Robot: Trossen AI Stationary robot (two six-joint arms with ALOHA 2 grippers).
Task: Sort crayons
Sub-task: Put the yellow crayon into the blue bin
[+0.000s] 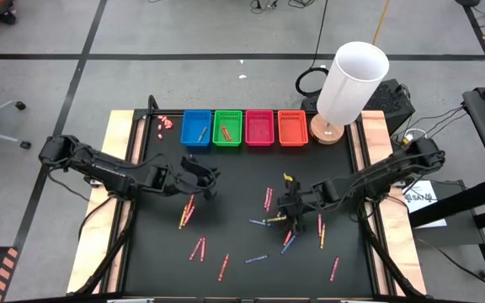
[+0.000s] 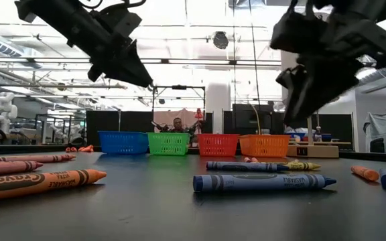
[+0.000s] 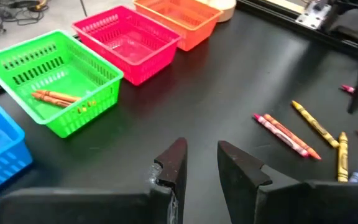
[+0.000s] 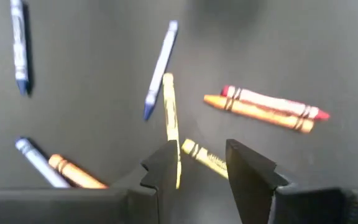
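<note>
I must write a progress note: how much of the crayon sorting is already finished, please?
Only a start. The blue basket and green basket each hold a crayon or two; the pink basket and orange basket look empty. Both grippers are open and hold nothing; the right gripper hovers over a yellow crayon. Most loose crayons remain on the table.

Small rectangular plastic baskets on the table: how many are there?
4, in one row along the table's far edge: the blue basket, then the green basket, the pink basket and the orange basket. None looks hidden.
</note>
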